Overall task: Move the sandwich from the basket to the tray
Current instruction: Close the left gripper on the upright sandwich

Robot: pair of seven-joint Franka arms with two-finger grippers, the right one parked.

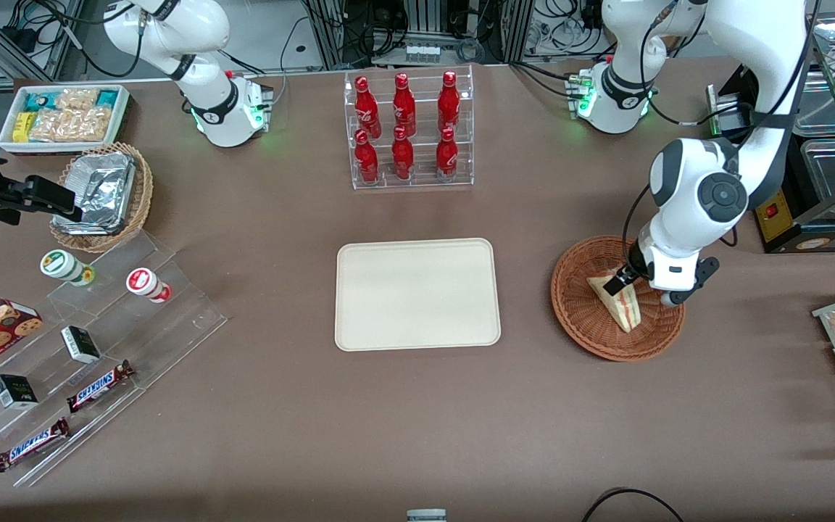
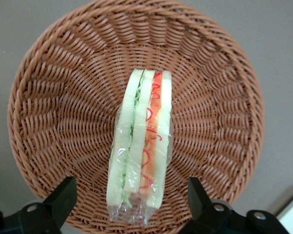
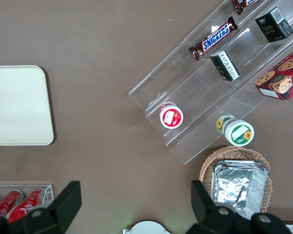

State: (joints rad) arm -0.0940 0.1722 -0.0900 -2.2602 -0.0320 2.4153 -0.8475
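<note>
the gripper (image 2: 129,200) is held spread wide over the wrapped sandwich (image 2: 140,146), which is laid in the wicker basket (image 2: 49,112); the cream tray (image 1: 417,293) is left bare nearby.

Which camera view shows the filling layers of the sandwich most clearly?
The left wrist view: the sandwich lies in the basket with its cut edge facing the camera, between the open gripper fingers. The front view shows it partly hidden by the arm. The right wrist view does not show it.
</note>
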